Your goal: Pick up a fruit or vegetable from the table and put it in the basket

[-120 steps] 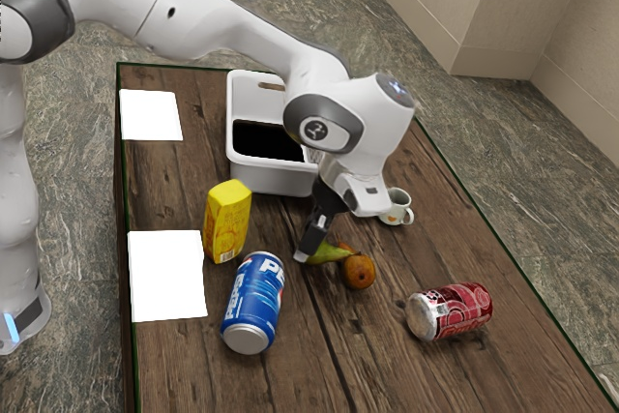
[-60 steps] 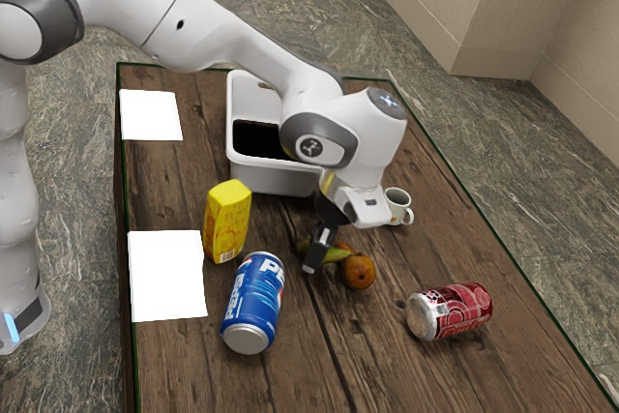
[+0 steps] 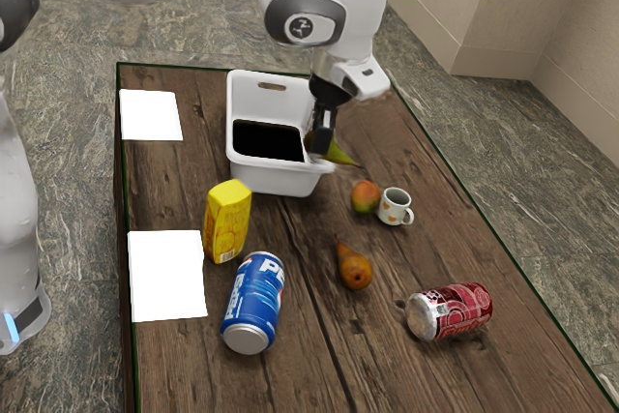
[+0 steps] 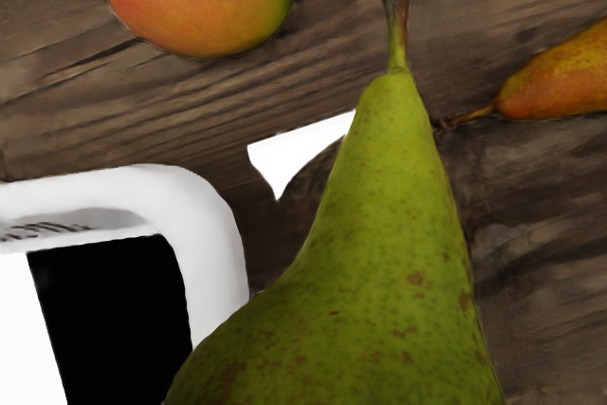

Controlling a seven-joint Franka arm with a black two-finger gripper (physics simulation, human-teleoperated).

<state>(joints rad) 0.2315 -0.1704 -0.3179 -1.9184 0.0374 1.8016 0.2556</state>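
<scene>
gripper [image 3: 320, 146] hangs at the basket's rim, its fingers closed about the body of the green pear [image 3: 341, 155], parted only as far as the fruit's thickness. the pear is raised at the basket's near corner on the exterior view's right, its stem end pointing outward over the wood; it is not down in the basket.

the wooden tabletop [image 3: 290, 307] comes first in size. towards its far edge sits the white basket [image 3: 276, 179], dark inside. two flat white patches lie along the edge on the exterior view's left, one [image 3: 151, 115] near the far corner, the other [image 3: 166, 276] closer. beside the nearer one is the blue pepsi can [image 3: 253, 302], its silver end facing the near edge, with the yellow bottle [image 3: 227, 222] just beyond. the red can [image 3: 451, 311] lies on its side towards the exterior view's right edge of the tabletop. between the two cans, a bit farther back, rests the brown pear [image 3: 355, 272]. beyond that are the small mug [image 3: 395, 207] and, just beside it, the red-green mango [image 3: 365, 196].
</scene>
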